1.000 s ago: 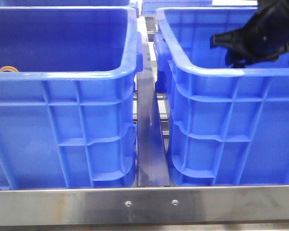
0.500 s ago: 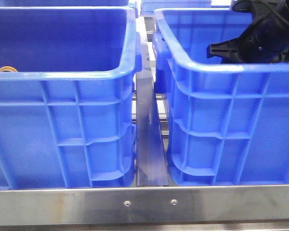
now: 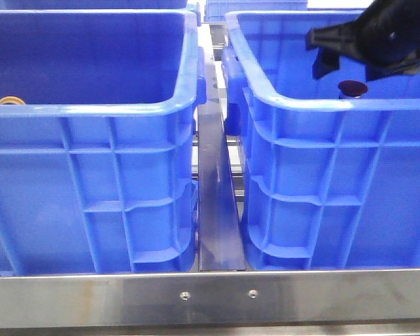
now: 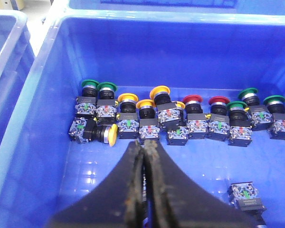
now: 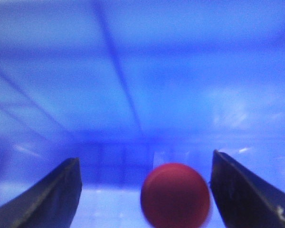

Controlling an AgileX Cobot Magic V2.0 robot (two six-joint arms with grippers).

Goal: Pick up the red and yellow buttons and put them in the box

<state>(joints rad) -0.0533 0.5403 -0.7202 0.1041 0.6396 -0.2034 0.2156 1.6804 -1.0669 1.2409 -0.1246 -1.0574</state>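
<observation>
My right gripper (image 3: 322,59) hangs open over the right blue crate (image 3: 322,105). A dark red button (image 3: 352,88) shows just under it, above the crate's near rim. In the right wrist view the gripper (image 5: 145,157) is open with the red cap (image 5: 175,195) blurred between the fingers, touching neither, over the crate's blue inside (image 5: 133,71). My left gripper (image 4: 142,145) is shut above the floor of the other crate (image 4: 180,57), close to a row of buttons with yellow caps (image 4: 127,99) and red caps (image 4: 192,99).
Green-capped buttons (image 4: 91,84) stand at both ends of the row, and one button (image 4: 246,194) lies apart. A yellow cap (image 3: 10,101) peeks over the left crate's rim (image 3: 91,108). A metal rail (image 3: 213,210) runs between the crates, and a steel bar (image 3: 210,297) crosses in front.
My right gripper has risen a little over the right crate. The red button, hidden before, now shows free below it.
</observation>
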